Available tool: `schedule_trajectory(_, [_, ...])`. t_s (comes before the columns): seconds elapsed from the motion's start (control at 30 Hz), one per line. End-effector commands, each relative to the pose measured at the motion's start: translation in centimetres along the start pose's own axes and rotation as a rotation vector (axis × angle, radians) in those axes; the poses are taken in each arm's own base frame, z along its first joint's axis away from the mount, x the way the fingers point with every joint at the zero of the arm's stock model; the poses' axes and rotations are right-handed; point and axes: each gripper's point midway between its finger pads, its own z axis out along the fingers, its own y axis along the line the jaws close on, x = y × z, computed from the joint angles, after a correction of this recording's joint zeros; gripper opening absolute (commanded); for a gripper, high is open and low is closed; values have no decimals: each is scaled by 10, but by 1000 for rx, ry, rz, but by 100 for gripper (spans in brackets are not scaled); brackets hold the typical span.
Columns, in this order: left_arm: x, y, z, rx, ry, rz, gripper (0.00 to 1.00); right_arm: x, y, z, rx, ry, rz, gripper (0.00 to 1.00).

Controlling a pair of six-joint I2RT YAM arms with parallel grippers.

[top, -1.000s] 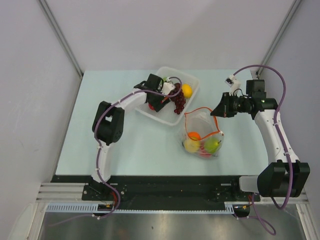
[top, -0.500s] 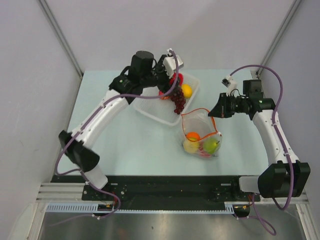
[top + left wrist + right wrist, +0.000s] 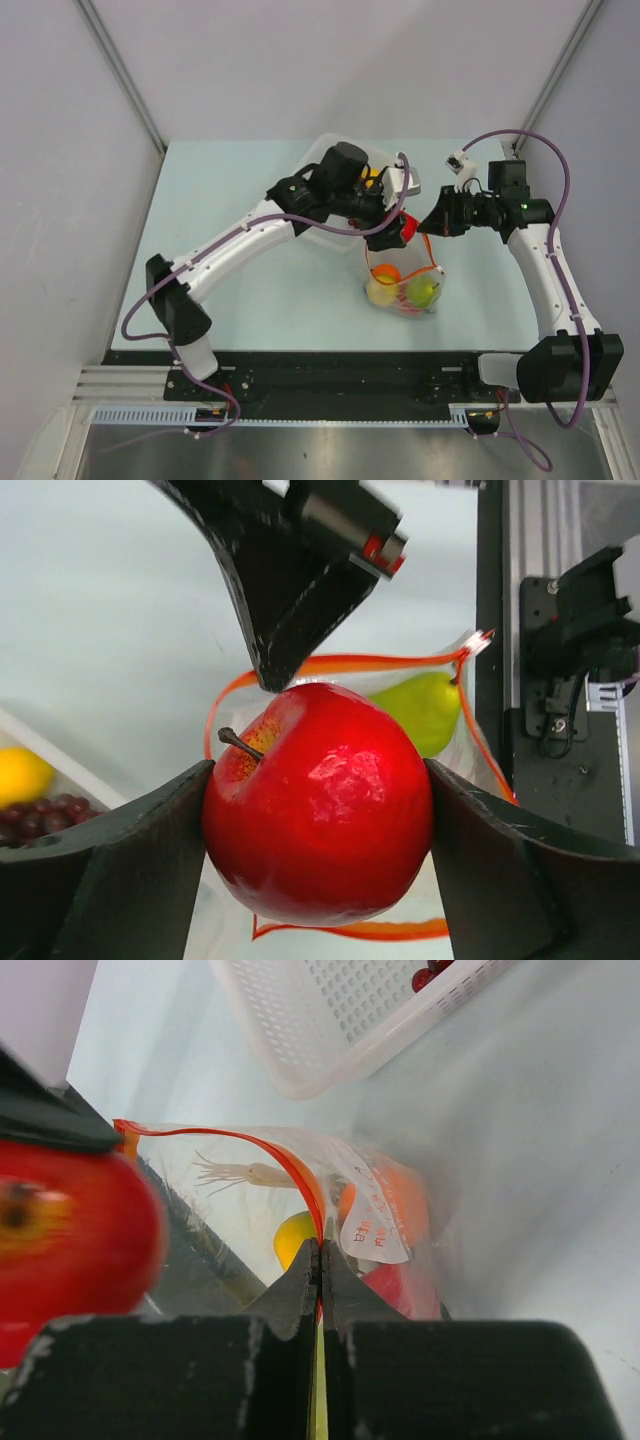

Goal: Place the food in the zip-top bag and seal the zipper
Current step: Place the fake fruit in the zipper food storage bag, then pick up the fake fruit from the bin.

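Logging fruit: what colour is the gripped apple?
Red apple, yellowish by the stem; clearest in left wrist view.

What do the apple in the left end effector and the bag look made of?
The red apple: apparently hard glossy plastic, given sharp highlights and very even colour. The zip-top bag: thin clear soft film, see-through and creased, with an orange-red plastic-looking zipper along its mouth.

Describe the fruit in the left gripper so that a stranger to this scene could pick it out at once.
On the pale table, find the clear zip-top bag with the orange-red rim. Just above its mouth, the left gripper holds a glossy red apple with a brown stem, the only fruit held in the air.
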Motion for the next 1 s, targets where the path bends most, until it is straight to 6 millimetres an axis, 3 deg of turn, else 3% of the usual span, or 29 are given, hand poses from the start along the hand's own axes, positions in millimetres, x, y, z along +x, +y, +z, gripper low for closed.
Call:
schedule_trajectory(0.0, [-8, 8, 2, -50, 8, -48, 91, -8, 6, -5, 4, -32, -29, 0])
schedule_trajectory(0.07, [-18, 18, -7, -95, -10, -39, 100, -8, 5, -5, 6, -31, -33, 0])
schedule_trajectory(0.2, [-44, 39, -33, -130, -131, -122, 100, -7, 3, -2, 6, -22, -30, 0])
schedule_trajectory(0.23, [-51, 57, -47, -166, -175, -138, 100, -7, 2, -2, 9, -20, -30, 0])
schedule_trajectory(0.3, [-48, 74, -55, -213, -198, -187, 100, -8, 1, -1, 8, -23, -32, 0])
schedule_trajectory(0.33, [-43, 93, -63, -269, -206, -198, 100, -8, 0, -1, 7, -23, -31, 0])
schedule_trajectory(0.53, [41, 184, -67, -512, -96, -335, 99, -18, -7, -3, 37, -39, -66, 0])
schedule_trajectory(0.57, [62, 199, -60, -541, -55, -341, 100, -18, -8, -3, 42, -38, -69, 0])
schedule_trajectory(0.63, [82, 230, -64, -636, -31, -355, 100, -16, -10, -4, 46, -32, -74, 0])
schedule_trajectory(0.67, [104, 243, -54, -651, 8, -374, 100, -15, -11, -4, 51, -28, -74, 0])
schedule_trajectory(0.77, [126, 272, -51, -720, 47, -361, 100, -8, -13, -4, 58, -13, -75, 0])
schedule_trajectory(0.8, [143, 280, -42, -727, 78, -363, 100, -7, -13, -4, 59, -9, -75, 0])
schedule_trajectory(0.9, [162, 299, -29, -737, 87, -347, 100, -3, -14, -6, 62, 1, -66, 0])
schedule_trajectory(0.97, [164, 308, -24, -741, 74, -341, 100, -1, -15, -6, 64, 6, -61, 0])
